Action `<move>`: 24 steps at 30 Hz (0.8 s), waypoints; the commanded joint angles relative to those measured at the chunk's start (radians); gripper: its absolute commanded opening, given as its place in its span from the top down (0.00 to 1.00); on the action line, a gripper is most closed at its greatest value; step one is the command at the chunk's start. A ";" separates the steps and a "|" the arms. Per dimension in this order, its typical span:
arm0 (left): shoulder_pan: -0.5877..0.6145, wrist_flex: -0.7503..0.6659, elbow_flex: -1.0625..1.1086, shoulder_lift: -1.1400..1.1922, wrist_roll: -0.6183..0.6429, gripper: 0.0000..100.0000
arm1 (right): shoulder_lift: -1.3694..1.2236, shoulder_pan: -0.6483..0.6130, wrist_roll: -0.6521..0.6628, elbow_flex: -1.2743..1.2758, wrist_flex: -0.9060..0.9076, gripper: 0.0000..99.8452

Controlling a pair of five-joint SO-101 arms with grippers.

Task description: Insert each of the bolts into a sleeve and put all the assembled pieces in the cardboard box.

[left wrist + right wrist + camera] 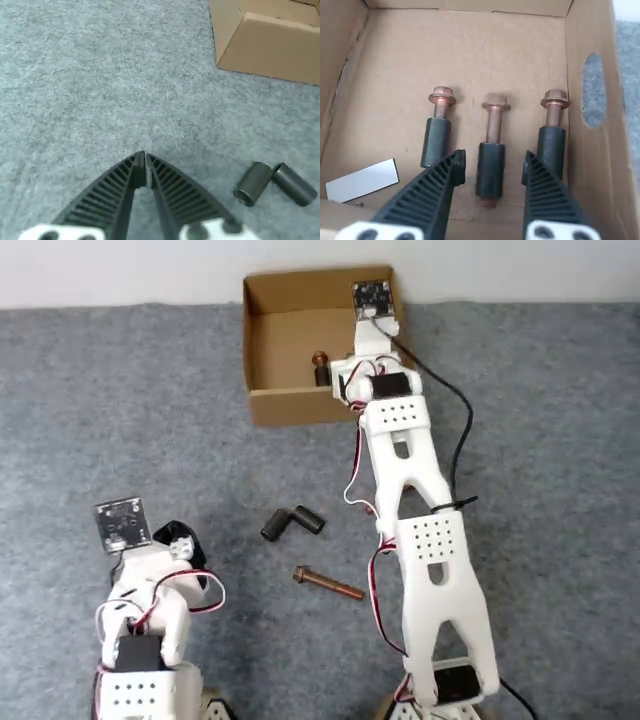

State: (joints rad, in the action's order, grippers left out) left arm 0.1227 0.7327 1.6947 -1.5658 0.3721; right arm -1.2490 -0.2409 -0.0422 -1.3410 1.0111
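Down by the arm bases, the left claw sits over the grey carpet, jaws pressed together with nothing between them. Out in the middle of the table, one copper bolt lies bare on the carpet, all on its own. Just beyond it are two black sleeves, touching end to end at a shallow angle, near the bolt but apart from it. Further out, the right arm is stretched long across the table, and the right claw hangs over the box at the far edge. Its jaws are partly open, pinching nothing. Below, on the box floor, three bolts in sleeves lie side by side, heads all the same way: an outer piece, the middle piece lined up with the gap between the fingers, and the other outer piece close to a side wall. A white slip lies in a corner of the floor.
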 commanded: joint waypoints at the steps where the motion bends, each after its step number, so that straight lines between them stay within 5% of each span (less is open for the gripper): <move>1: 0.018 0.005 -0.005 0.000 0.055 1.00 | 0.013 0.008 0.015 -0.080 0.022 0.92; 7: 0.098 0.005 -0.005 -0.006 0.101 1.00 | 0.015 0.002 0.107 -0.233 0.054 0.99; 24: 0.100 0.006 -0.005 -0.002 0.101 1.00 | 0.246 -0.082 0.129 -0.338 0.739 0.99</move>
State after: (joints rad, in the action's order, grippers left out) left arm 0.2133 0.7327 1.6947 -1.5658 0.4641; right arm -1.0894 -0.3007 0.0760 -1.6326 1.6602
